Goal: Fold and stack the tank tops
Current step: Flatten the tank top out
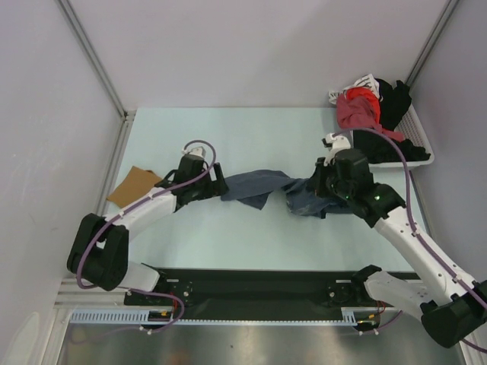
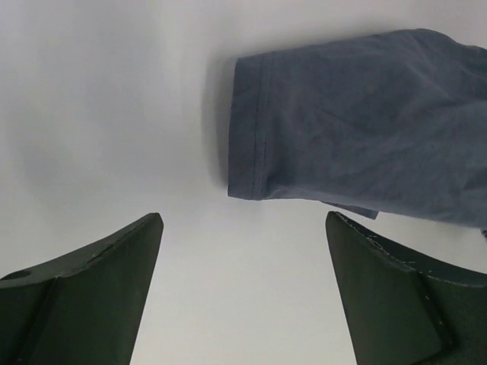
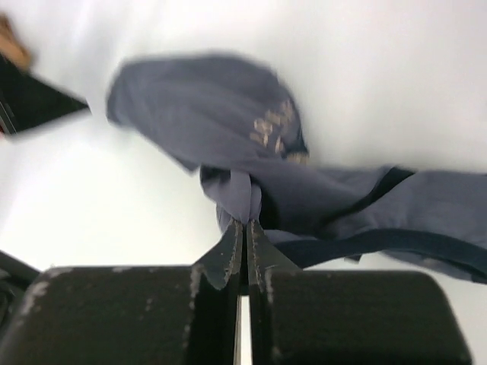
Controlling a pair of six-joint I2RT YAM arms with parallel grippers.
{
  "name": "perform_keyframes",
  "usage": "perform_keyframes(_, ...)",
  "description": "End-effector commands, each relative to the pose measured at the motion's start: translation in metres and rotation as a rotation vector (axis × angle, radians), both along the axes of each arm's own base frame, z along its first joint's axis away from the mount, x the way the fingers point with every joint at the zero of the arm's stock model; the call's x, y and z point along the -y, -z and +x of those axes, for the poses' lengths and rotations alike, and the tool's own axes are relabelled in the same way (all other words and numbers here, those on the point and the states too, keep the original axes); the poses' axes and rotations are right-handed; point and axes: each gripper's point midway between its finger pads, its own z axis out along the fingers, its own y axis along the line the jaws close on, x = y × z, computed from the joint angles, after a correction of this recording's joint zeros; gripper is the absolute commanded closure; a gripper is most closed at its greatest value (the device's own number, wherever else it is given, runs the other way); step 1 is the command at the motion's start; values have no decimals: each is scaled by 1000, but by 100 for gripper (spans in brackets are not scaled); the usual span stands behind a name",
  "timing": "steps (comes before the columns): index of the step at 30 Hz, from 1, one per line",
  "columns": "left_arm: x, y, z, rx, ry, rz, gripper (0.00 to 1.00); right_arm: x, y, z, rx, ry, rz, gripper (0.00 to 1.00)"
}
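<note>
The slate-blue tank top (image 1: 255, 186) lies bunched across the middle of the table, between my two grippers. My left gripper (image 1: 218, 187) is at its left end, open; its fingers (image 2: 114, 266) stand wide apart over bare table just short of the stitched hem (image 2: 255, 137). My right gripper (image 1: 315, 192) is shut on a pinched fold of the slate-blue tank top (image 3: 228, 122), whose darker trim (image 3: 380, 243) trails to the right. The tan-brown tank top (image 1: 135, 185) lies folded flat at the table's left edge, beside the left arm.
A white basket (image 1: 420, 146) at the back right holds red (image 1: 358, 110) and black clothes (image 1: 394, 99). Enclosure walls stand close on the left and right. The black base rail (image 1: 259, 293) runs along the near edge.
</note>
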Motion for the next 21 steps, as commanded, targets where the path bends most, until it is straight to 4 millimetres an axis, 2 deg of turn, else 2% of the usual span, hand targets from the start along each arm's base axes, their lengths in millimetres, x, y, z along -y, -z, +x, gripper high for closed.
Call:
perform_keyframes(1,22,-15,-1,44,98,59,6,11,-30,6,25,10,35,100)
perform_keyframes(2,27,-11,-1,21,113,69,6,19,-23,11,2,34,25,100)
perform_keyframes(6,39,6,-3,-28,157,44,6,25,-10,19,-39,43,46,100)
perform_keyframes(11,52,17,-5,-48,207,31,17,27,0,28,-56,52,62,100)
perform_keyframes(16,67,37,-7,-92,254,36,14,28,5,31,-65,52,66,100)
perform_keyframes(18,77,41,-1,-82,264,6,14,31,7,32,-67,60,67,100)
perform_keyframes(20,83,51,5,-103,263,-4,22,31,6,32,-68,60,74,100)
perform_keyframes(21,84,53,9,-107,260,-1,31,31,5,32,-68,62,78,100)
